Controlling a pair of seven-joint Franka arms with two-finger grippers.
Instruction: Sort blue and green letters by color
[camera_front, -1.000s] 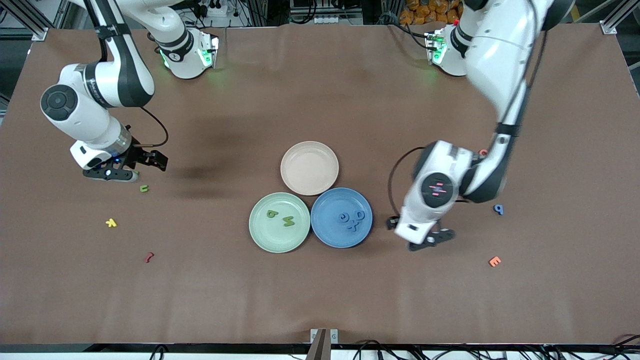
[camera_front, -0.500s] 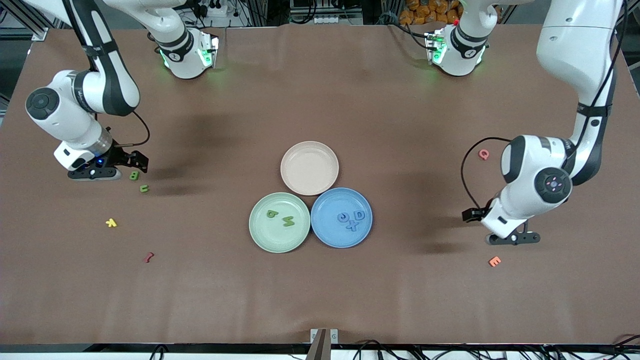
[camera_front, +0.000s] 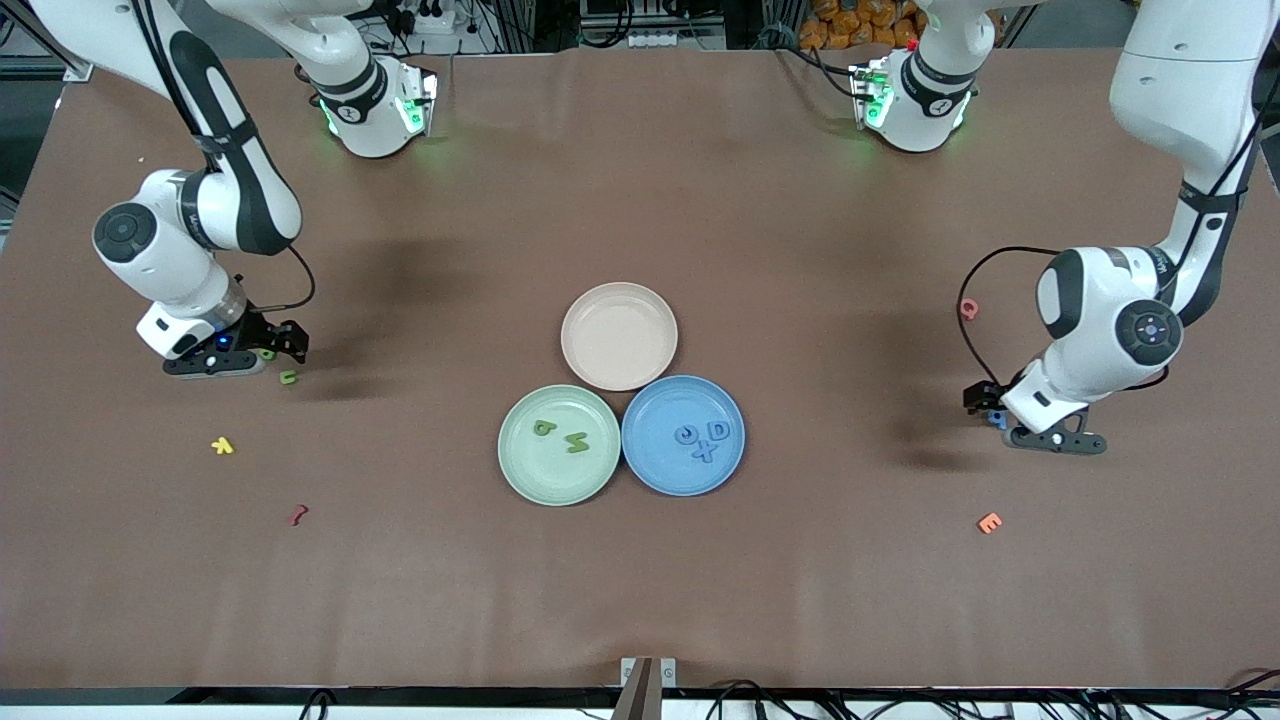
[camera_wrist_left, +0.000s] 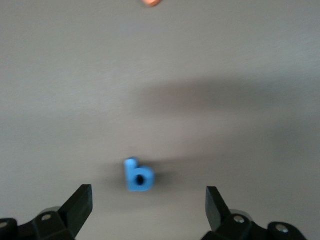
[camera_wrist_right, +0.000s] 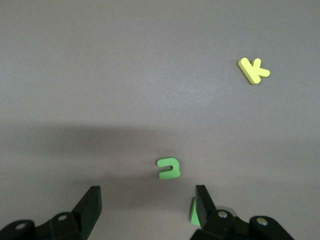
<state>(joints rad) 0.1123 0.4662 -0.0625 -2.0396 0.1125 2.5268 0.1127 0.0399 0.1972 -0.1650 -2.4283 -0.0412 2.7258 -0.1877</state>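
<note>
1. Brown table w/ three plates mid-table: green plate (camera_front: 520, 470), blue plate (camera_front: 650, 470), and a bare beige plate (camera_front: 619, 300) farther from the front camera.
2. Green plate holds two green letters (camera_front: 560, 434); blue plate holds three blue letters (camera_front: 704, 437). Sorting looks over half done.
3. Left gripper (camera_front: 1003, 420) is low over a loose blue letter (camera_wrist_left: 138, 175) near the left arm's end of the table. Fingers are spread wide, nothing held; in the wrist view the letter lies between them, off-centre.
4. Right gripper (camera_front: 262, 351) is low at the right arm's end. Fingers are apart; one finger (camera_wrist_right: 202, 200) partly hides a green piece (camera_wrist_right: 194, 212). It's not gripped yet.
5. A small green U-shaped letter (camera_front: 288, 377) lies just beside that gripper, nearer the front camera.
6. Not task items: yellow K (camera_front: 222, 446), dark red letter (camera_front: 297, 515), pink Q (camera_front: 968, 309), orange E (camera_front: 989, 522).
7. Step in hand, I judge: both arms at pick-up. Next: centre on the pieces, close, lift, carry to matching plates.
</note>
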